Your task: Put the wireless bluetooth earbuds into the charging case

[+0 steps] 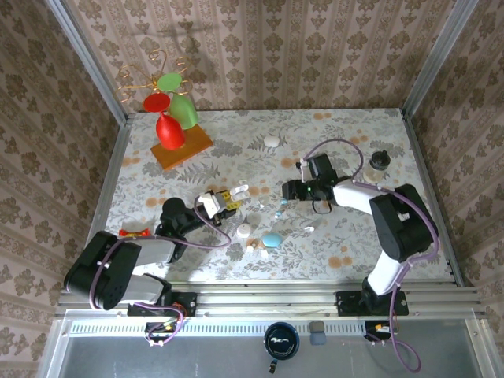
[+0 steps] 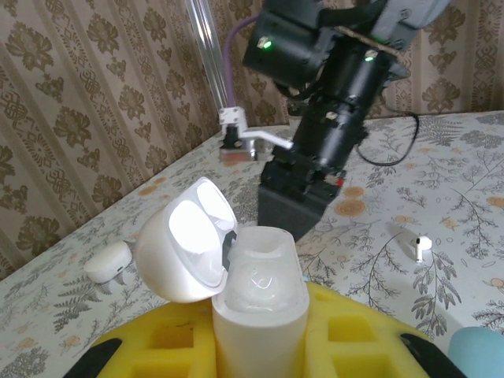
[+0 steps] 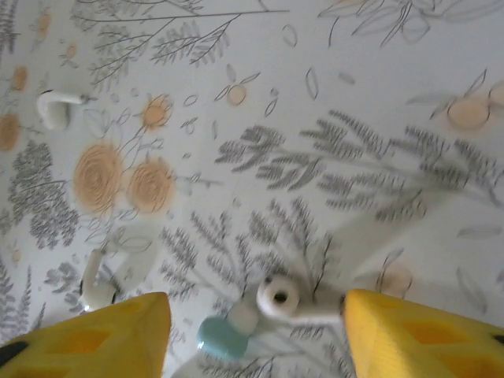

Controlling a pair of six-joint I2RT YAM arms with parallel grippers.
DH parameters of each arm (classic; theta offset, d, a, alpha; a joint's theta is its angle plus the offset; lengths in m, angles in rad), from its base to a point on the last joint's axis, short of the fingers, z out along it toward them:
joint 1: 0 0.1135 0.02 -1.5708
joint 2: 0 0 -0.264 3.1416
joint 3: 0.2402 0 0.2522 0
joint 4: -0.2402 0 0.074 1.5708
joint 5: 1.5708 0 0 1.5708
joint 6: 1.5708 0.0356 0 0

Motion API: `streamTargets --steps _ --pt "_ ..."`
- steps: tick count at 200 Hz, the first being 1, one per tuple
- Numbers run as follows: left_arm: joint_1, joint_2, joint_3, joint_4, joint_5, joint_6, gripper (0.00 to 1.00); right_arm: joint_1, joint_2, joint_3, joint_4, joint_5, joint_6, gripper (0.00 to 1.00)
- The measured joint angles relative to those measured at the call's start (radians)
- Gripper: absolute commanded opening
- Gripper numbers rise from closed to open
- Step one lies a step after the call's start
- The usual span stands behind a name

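Wireless bluetooth earbuds [image 3: 280,300]: tiny, white, stemmed, one teal-blue.

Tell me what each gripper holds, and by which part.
Left gripper: the open white charging case, clamped by its lower body. Right gripper: nothing; its jaws stand apart, a white earbud lying untouched between them.

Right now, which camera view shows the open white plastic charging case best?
The left wrist view: the open white plastic charging case stands close and large, clamped in the left gripper, lid tipped back, inside facing the camera. The top external view shows it as a small white speck at that gripper's yellow tips.
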Motion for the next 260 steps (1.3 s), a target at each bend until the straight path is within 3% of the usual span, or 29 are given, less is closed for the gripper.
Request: streamTargets --steps 42,120,138,186,260 --pt "0.000 0.000 0.000 0.013 0.000 -0.002 0.00 -0.011 0.114 0.143 -0.110 -0.049 -0.042 0.69" --pt "0.000 0.000 0.000 0.013 0.000 -0.002 0.00 0.015 0.040 0.044 -0.204 -0.193 -0.046 0.66" --pt "0.000 0.004 0.000 0.015 0.000 -0.002 0.00 0.028 0.006 0.010 -0.215 -0.213 -0.035 0.59" --pt "0.000 0.015 0.000 0.020 0.004 -0.002 0.00 0.013 -0.012 0.048 -0.248 -0.091 0.043 0.47" --pt "0.000 0.015 0.000 0.020 0.004 -0.002 0.00 0.009 0.167 0.252 -0.331 -0.033 0.042 0.35"
